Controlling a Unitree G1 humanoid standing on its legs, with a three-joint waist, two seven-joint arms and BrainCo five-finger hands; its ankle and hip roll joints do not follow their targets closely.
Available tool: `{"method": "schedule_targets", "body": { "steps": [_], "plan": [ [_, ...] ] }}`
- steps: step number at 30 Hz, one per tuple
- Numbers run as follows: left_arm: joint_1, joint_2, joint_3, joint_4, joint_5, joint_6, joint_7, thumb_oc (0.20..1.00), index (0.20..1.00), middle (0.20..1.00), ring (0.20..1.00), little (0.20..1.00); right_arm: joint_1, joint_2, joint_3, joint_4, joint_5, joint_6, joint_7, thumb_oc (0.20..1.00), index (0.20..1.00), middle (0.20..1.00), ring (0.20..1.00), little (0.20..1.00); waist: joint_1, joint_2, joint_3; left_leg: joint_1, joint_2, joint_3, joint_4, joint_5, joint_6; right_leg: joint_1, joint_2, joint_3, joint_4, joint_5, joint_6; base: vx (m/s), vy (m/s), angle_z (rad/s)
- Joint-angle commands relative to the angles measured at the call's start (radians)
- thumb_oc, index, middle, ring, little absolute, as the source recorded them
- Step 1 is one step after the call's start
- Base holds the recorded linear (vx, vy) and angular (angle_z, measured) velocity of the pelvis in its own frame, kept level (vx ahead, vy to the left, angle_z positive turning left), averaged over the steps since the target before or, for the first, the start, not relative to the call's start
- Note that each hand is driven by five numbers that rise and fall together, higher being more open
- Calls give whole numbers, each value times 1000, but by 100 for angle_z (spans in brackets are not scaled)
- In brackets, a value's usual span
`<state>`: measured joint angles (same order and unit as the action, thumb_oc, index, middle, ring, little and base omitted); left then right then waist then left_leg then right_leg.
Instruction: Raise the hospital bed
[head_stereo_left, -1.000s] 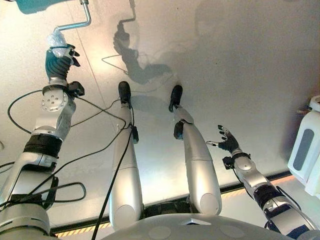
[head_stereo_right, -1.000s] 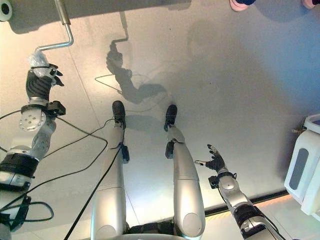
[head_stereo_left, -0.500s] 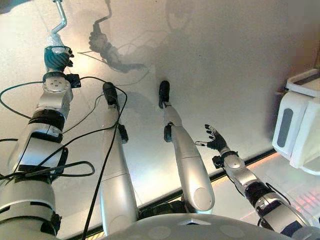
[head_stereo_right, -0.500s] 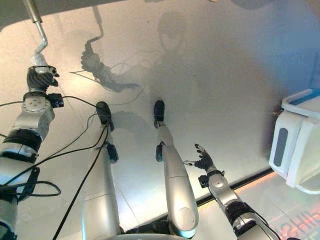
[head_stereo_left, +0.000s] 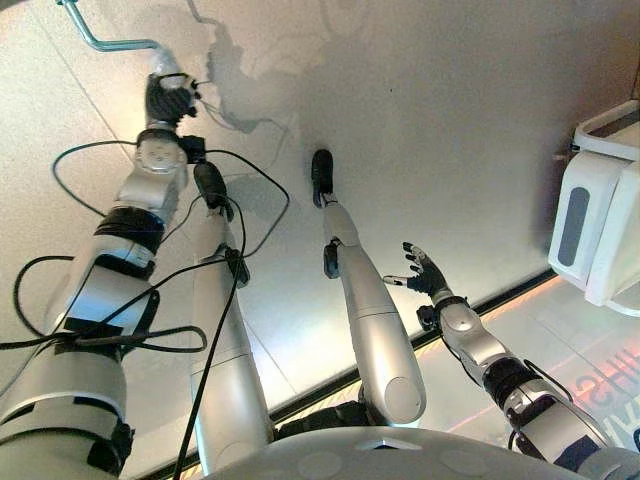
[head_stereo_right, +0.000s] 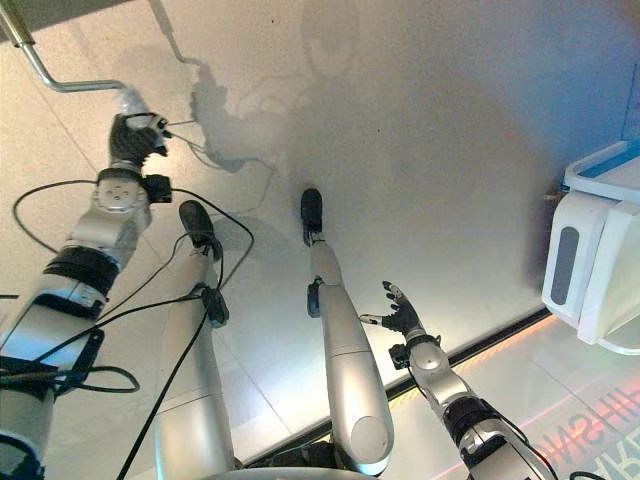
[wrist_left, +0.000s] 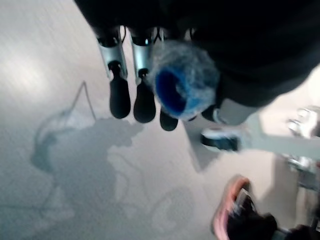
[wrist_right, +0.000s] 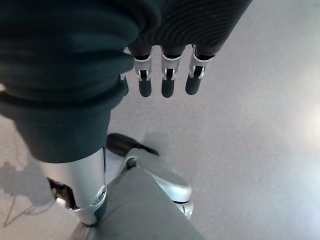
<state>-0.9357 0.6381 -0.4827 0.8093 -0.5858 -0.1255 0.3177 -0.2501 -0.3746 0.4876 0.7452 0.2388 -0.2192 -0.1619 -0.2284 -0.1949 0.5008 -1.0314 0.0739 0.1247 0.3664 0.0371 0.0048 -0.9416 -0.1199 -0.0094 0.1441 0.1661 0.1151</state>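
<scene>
Fingers of left hand clasp crank handle, pointing leftward; right hand splayed.

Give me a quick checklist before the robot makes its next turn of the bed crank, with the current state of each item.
1. Left hand curled round the crank handle's wrapped grip: ok.
2. Metal crank handle unbent and running up toward the bed: ok as far as it shows; its joint to the bed cannot tell.
3. Right hand open, hanging free above the floor, holding nothing: ok.
4. White unit on the robot's right apart from the right hand: ok.
5. A person's shoes stand on the floor near the crank in the left wrist view: not ok, check clearance.
6. Bed height: cannot tell.
</scene>
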Motion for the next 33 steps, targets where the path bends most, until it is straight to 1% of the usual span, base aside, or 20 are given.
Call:
{"method": "schedule_targets", "body": {
  "steps": [1,2,3,4,5,6,7,8,12,13,14,18,19,20,21,27,28,30,33],
  "plan": [
    [18,-9,-68,-274,-20,-106,-43,200,200,200,200,200,21,-66,26,-24,-27,6,-15,1000,1000,1000,1000,1000,20,11,19,83,21,-55,-86,29,-79,5,4,-19,109,-80,66,-23,-193,0],
    [19,-9,-67,-275,-20,-105,-43,200,200,200,200,200,22,-66,27,-24,-27,6,-15,1000,1000,1000,1000,1000,20,12,19,84,20,-56,-87,30,-79,5,4,-19,109,-80,65,-19,-156,4],
    [61,17,-61,-384,-45,-125,-45,200,200,200,200,200,32,-75,10,-27,-31,5,-19,1000,1000,1000,1000,1000,27,31,19,103,21,-59,-128,58,-88,9,11,-26,114,-87,62,-12,-90,6],
    [62,18,-61,-384,-44,-125,-45,200,200,200,200,200,32,-75,10,-27,-31,5,-19,1000,1000,1000,1000,1000,27,31,19,103,21,-59,-128,58,-88,9,11,-26,114,-87,62,-22,-157,4],
    [129,54,-42,-498,-74,-140,-54,200,200,200,200,200,53,-84,-13,-35,-38,3,-23,1000,1000,1000,1000,1000,35,49,19,126,22,-61,-164,79,-96,17,15,-29,111,-88,60,-17,-91,0],
    [159,69,-34,-549,-89,-147,-61,200,200,200,200,200,59,-85,-22,-32,-41,4,-24,1000,1000,1000,1000,1000,40,57,19,135,24,-60,-181,87,-100,21,17,-31,109,-87,60,-18,-91,2],
    [161,69,-33,-550,-89,-146,-61,200,200,200,200,200,59,-85,-21,-32,-41,4,-24,1000,1000,1000,1000,1000,39,57,19,136,24,-60,-182,88,-100,22,17,-31,109,-87,60,-10,-58,2],
    [227,106,-2,-654,-126,-166,-74,200,200,200,200,200,80,-90,-43,-34,-46,5,-24,1000,1000,1000,1000,1000,52,74,19,153,21,-58,-210,104,-106,29,19,-36,100,-84,60,-6,-44,3],
    [375,160,84,-827,-162,-188,-90,200,200,200,200,200,115,-95,-76,-27,-52,2,-20,1000,1000,1000,1000,1000,73,98,19,171,16,-61,-233,118,-109,46,16,-45,86,-78,62,-18,-22,3],
    [420,180,126,-882,-169,-193,-101,200,200,200,200,200,113,-95,-92,-20,-56,2,-18,1000,1000,1000,1000,1000,84,107,19,141,16,-58,-234,148,-103,23,16,-48,78,-50,57,-6,-2,4],
    [464,184,134,-905,-181,-192,-111,200,200,200,200,200,132,-95,-92,-19,-58,2,-18,1000,1000,1000,1000,1000,88,111,19,171,12,-66,-232,119,-109,56,12,-50,81,-78,63,-6,-1,7],
    [467,185,136,-907,-181,-192,-111,200,200,200,200,200,133,-96,-91,-19,-58,2,-18,1000,1000,1000,1000,1000,87,111,19,173,12,-66,-232,118,-109,57,12,-50,81,-79,63,-1,2,7],
    [543,208,205,-964,-183,-198,-118,200,200,200,200,200,138,-97,-112,-18,-64,2,-13,1000,1000,1000,1000,1000,106,120,19,137,7,-65,-227,144,-101,32,5,-57,73,-48,59,-69,88,5],
    [678,246,295,-1030,-185,-203,-141,200,200,200,200,200,158,-98,-136,-13,-64,-1,-5,1000,1000,1000,1000,1000,132,132,19,125,-6,-69,-209,128,-98,49,-18,-75,58,-36,68,-13,121,8],
    [716,254,309,-1037,-191,-204,-146,200,200,200,200,200,176,-98,-135,-13,-64,-2,-3,1000,1000,1000,1000,1000,136,132,19,155,-9,-75,-203,94,-103,81,-23,-78,61,-61,76,46,116,12],
    [718,254,311,-1038,-191,-204,-147,200,200,200,200,200,176,-98,-134,-13,-64,-2,-3,1000,1000,1000,1000,1000,135,132,19,155,-9,-75,-203,93,-103,81,-23,-78,61,-61,76,13,46,18],
    [813,263,410,-1034,-175,-217,-161,200,200,200,200,200,184,-89,-156,16,-64,-8,10,1000,1000,1000,1000,1000,173,141,19,128,-35,-77,-156,54,-98,117,-61,-102,30,-44,92,33,276,-3],
    [824,260,428,-1021,-166,-216,-160,200,200,200,200,200,178,-83,-151,20,-64,-8,12,1000,1000,1000,1000,1000,181,144,19,115,-41,-81,-142,46,-98,133,-70,-111,11,-39,95,41,215,5],
    [818,256,435,-999,-155,-215,-154,200,200,200,200,200,169,-75,-148,31,-67,-7,14,1000,1000,1000,1000,1000,189,139,19,107,-47,-84,-129,37,-96,152,-76,-125,-4,-39,98,28,70,21]
  ]
}}
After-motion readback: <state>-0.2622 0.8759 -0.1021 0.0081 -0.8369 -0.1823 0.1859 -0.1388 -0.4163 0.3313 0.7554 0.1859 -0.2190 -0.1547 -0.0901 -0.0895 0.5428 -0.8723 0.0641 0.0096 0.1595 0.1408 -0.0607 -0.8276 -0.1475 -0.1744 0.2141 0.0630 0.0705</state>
